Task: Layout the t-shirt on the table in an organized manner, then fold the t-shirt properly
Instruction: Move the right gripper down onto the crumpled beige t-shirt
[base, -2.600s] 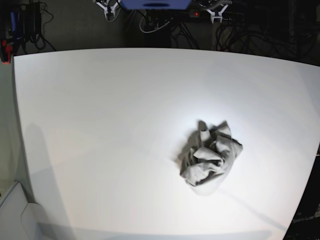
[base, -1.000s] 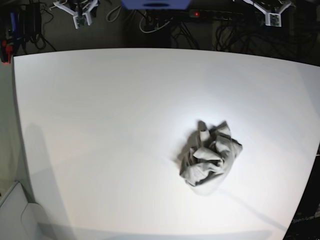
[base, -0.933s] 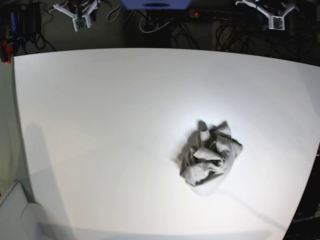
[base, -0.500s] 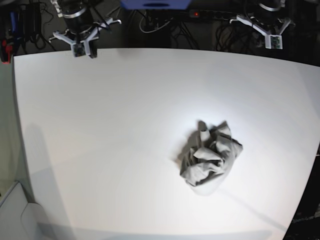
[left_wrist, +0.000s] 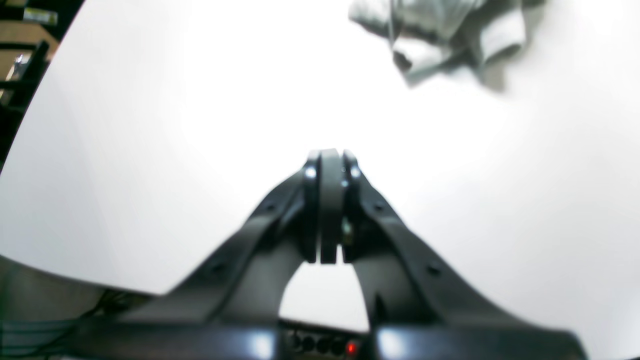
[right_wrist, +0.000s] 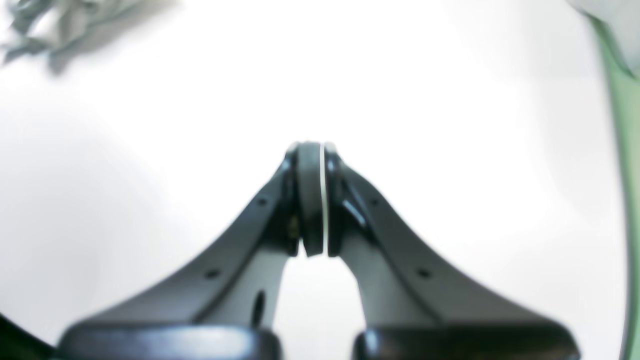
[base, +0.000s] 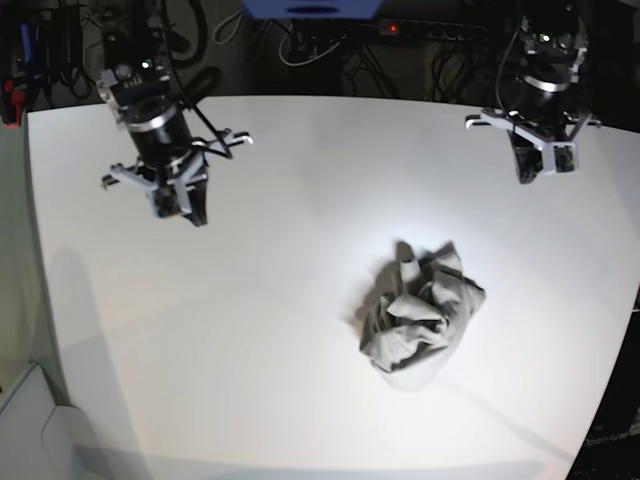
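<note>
Comparing this moment with the earlier base views, both arms have advanced from the far edge, where only their tips showed among the cables, to positions out over the table. The t-shirt has not shifted at all: it lies in the same crumpled grey heap, right of centre and toward the near side in the base view, untouched. My assessment is that the task is at its very start; the approach is under way, and no laying out has begun.

Left gripper: it hangs over the far right part of the tabletop in the base view, pointing downward, well apart from the shirt and on its far side. In its own wrist view the left gripper has its jaws pressed together with nothing between them, and the t-shirt sits ahead of it, to the upper right of that picture.

Right gripper: it hangs over the far left part of the table, tilted slightly toward the centre, farther from the heap than its partner. Its wrist view shows the right gripper likewise clenched and empty, with only a blurred corner of the t-shirt at upper left.

Finding: neither pincer can take cloth until it releases, so both will likely need to spread their jaws before reaching the heap.
</note>
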